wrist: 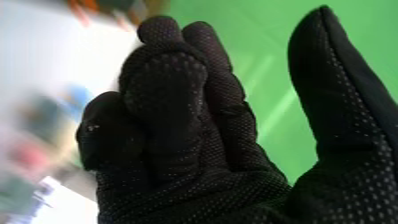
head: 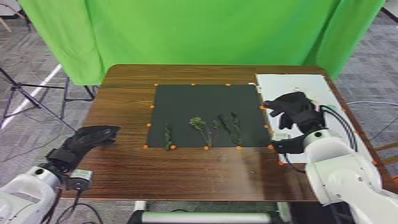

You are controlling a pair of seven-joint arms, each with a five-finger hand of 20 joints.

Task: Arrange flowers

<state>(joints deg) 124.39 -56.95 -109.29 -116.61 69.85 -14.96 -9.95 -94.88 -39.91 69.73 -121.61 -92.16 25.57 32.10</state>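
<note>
I have a brown wooden tabletop (head: 191,175) before me, with a dark mat (head: 195,100) around its middle and a white panel (head: 289,84) flat along its edge from about 2 to 4 o'clock. Small orange markers (head: 174,147) dot the mat's edges. On the mat I see a thin green stem (head: 168,137) toward 7 o'clock, a leafy sprig (head: 198,123) near 6, and slender dark-green stems (head: 235,125) toward 5.
</note>
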